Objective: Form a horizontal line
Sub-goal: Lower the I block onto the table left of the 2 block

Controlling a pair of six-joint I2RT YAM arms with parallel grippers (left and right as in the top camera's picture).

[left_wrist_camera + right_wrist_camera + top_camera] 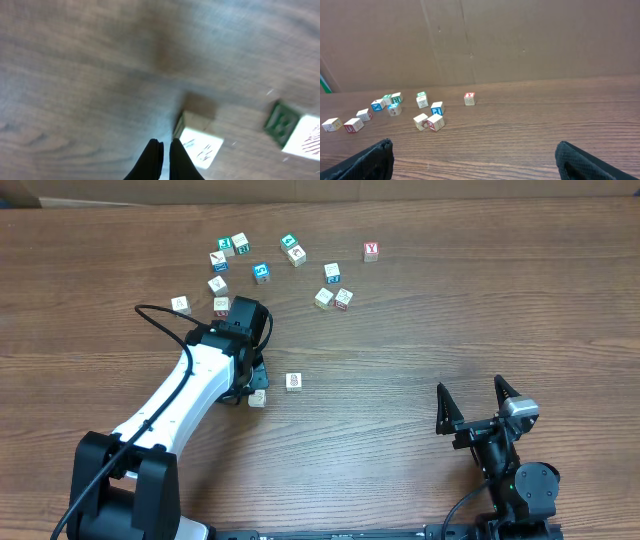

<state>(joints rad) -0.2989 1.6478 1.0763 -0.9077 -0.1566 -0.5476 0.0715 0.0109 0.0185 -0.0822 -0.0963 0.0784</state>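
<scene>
No horizontal line of cubes is in view; the small letter cubes all lie loose. Two white cubes sit apart at mid-table: one (258, 397) beside my left gripper (252, 387), the other (293, 381) a little to the right. In the left wrist view my left gripper (165, 150) is shut on nothing. The near white cube (200, 146) lies just right of its fingers, and a green-faced cube (295, 130) sits further right. A cube with a red Y (371, 251) stands alone at the back. My right gripper (480, 405) is open near the front right, far from any cube.
Several loose cubes with teal, blue and red faces (262, 272) are scattered across the back left, also in the right wrist view (429, 121). A brown cardboard wall (520, 40) stands behind the table. The left arm (190, 395) slants across the front left.
</scene>
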